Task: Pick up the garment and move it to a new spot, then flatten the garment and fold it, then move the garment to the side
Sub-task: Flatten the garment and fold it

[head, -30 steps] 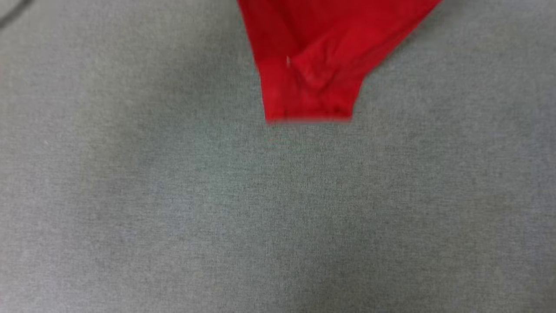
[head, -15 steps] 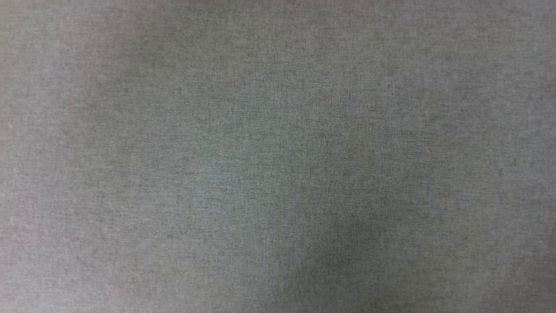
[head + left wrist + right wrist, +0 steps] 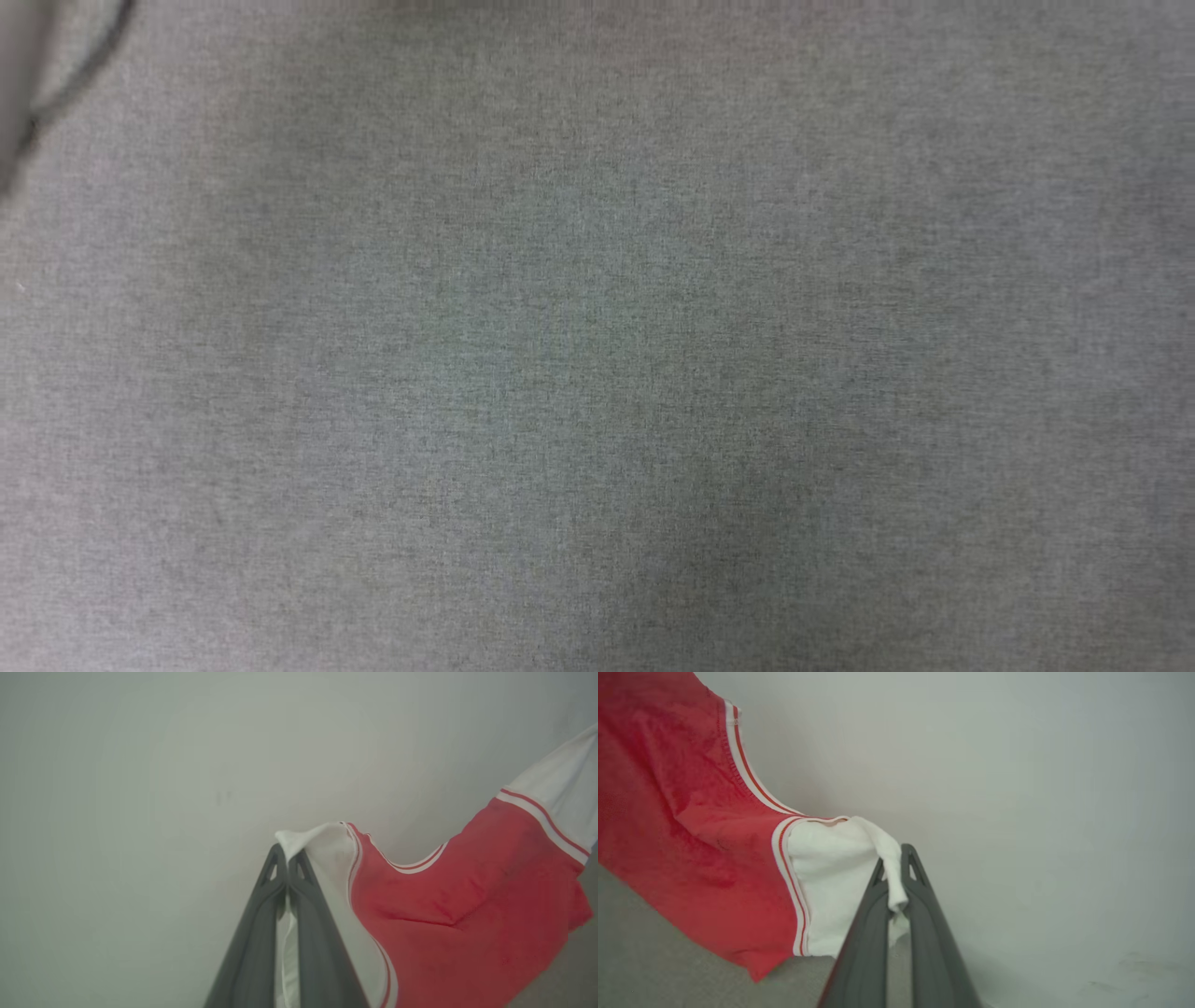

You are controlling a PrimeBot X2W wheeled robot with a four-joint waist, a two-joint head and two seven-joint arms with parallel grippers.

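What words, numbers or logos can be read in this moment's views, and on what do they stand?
None can be read.
Jersey: only plain red cloth, white sleeves and red-and-white striped trim face the wrist cameras; no letters or digits show.
Grey surface: no marks or labels.
Left gripper and right gripper: plain dark fingers, no print.

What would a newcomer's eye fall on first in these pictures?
The red jersey held up between both grippers strikes first: the left gripper is shut on one white sleeve, the right gripper on the other sleeve. The head view looks down on a plain grey fabric surface.
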